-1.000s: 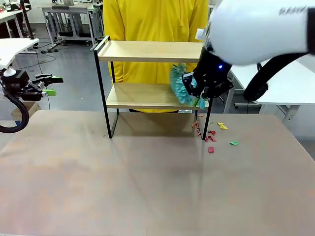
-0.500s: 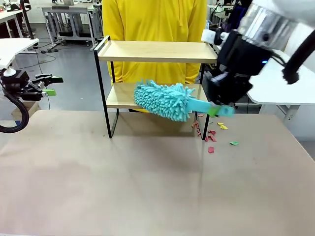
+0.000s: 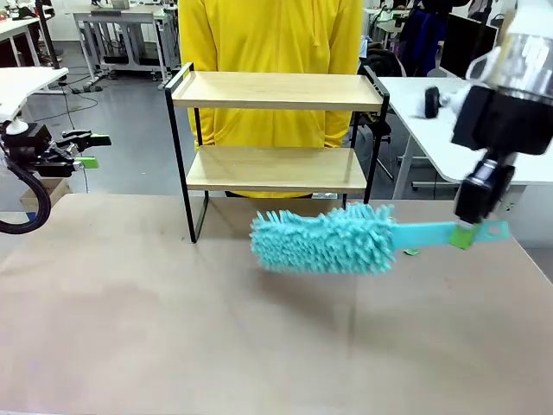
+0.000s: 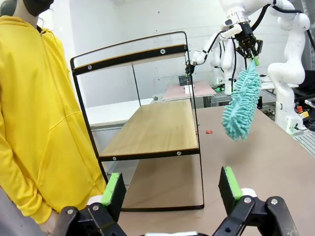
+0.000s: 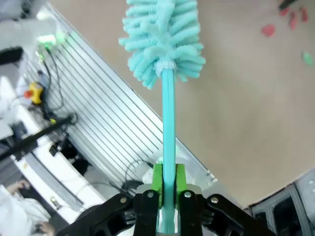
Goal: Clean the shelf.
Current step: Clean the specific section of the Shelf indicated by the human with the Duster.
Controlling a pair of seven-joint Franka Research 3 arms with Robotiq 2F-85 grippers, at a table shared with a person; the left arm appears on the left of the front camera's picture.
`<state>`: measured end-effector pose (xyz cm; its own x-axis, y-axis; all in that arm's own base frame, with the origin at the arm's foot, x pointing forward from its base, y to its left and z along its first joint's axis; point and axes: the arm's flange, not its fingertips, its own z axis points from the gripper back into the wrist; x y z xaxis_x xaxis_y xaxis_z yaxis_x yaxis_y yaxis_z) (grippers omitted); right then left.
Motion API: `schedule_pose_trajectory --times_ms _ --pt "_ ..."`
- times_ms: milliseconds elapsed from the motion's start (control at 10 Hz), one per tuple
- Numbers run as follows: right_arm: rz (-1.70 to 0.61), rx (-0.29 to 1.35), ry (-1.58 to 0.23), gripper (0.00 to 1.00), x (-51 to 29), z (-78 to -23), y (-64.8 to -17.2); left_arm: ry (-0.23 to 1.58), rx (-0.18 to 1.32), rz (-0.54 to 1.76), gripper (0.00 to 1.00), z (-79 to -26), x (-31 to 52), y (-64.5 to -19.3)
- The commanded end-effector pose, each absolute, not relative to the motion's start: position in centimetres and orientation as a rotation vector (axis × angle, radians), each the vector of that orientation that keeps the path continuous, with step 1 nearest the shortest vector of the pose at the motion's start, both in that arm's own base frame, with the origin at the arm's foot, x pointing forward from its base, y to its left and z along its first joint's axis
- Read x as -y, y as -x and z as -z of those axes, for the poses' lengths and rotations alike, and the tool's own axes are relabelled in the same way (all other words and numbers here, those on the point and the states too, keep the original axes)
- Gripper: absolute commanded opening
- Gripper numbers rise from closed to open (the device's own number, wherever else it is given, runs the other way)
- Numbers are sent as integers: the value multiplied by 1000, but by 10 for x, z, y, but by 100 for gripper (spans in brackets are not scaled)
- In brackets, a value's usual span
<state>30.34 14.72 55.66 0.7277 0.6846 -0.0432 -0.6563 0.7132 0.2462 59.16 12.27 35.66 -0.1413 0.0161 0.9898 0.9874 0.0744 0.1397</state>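
So the right tool [image 3: 467, 235] is clamped tight on the flat handle of a fluffy turquoise microfibre duster [image 3: 324, 239], green pads pinching the stick near its end. In the right wrist view the tool [image 5: 167, 189] has the handle running straight up from between its fingers to the shaggy head [image 5: 164, 37]. The duster lies roughly level, head pointing off to the tool's left side in the front view, hanging just above the pale beige counter [image 3: 259, 337] and not touching the rack.

Just beyond the duster head, farther from the robot, stands the small two-tier shelf with light wooden boards and a thin black metal frame [image 3: 275, 130], on the far part of the counter. Both boards look bare. A person in a bright yellow hoodie [image 3: 272, 35] stands right behind it.

Past the duster head in the right wrist view there are a few small red and green scraps [image 5: 268, 30] on the counter.

Way over on the other side, well apart from the duster, the left tool [image 3: 86, 149] sits off the counter's edge with its jaws spread wide and nothing in them. In its own wrist view [image 4: 172, 189] the shelf [image 4: 147, 128] is side-on ahead, with the duster [image 4: 242, 105] farther off.
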Motion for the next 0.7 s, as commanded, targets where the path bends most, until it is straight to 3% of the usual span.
schedule_pose_trajectory --times_ms 0,600 --pt "-828 -189 -130 13 -121 -545 -293 1097 1367 1247 100 -360 -122 -588" --pt "-840 -266 -77 13 -104 -530 -289 1097 1367 1247 100 -360 -122 -588"
